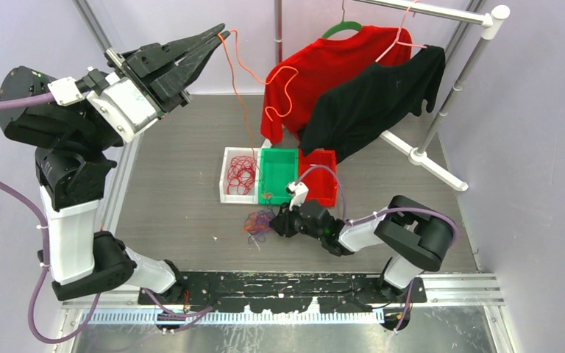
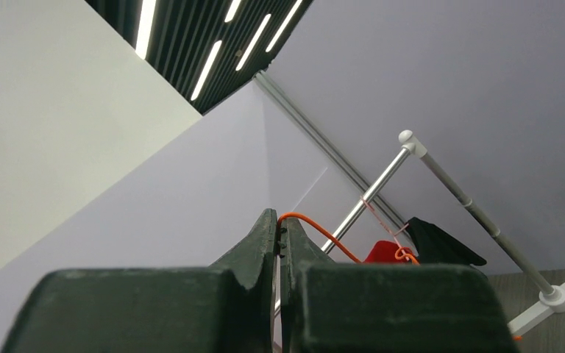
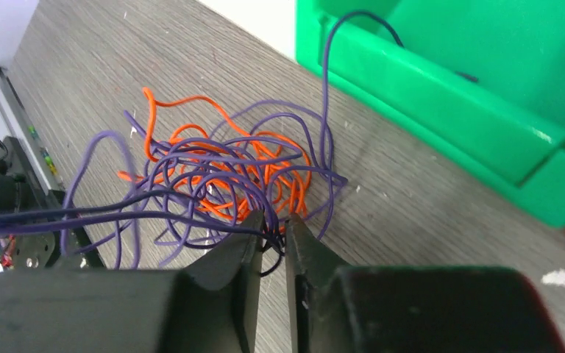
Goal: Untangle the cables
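A tangle of thin purple and orange cables point(image 1: 257, 223) point(image 3: 221, 173) lies on the grey table in front of the bins. My right gripper point(image 1: 276, 220) point(image 3: 274, 222) is low at its right edge. Its jaws stand a narrow gap apart, with a few purple strands running between the tips. My left gripper point(image 1: 221, 31) point(image 2: 280, 220) is raised high at the back left and is shut on one orange cable point(image 1: 240, 65) point(image 2: 318, 227). That cable trails down past the red shirt towards the bins. One purple strand point(image 3: 327, 81) arches over the green bin's wall.
A white bin point(image 1: 227, 193) holds red cables point(image 1: 242, 172). Beside it stand a green bin point(image 1: 278, 158) point(image 3: 449, 81) and a red bin point(image 1: 328, 195). A clothes rack point(image 1: 447, 95) at the back right carries a red shirt point(image 1: 324, 62) and a black shirt point(image 1: 382, 99).
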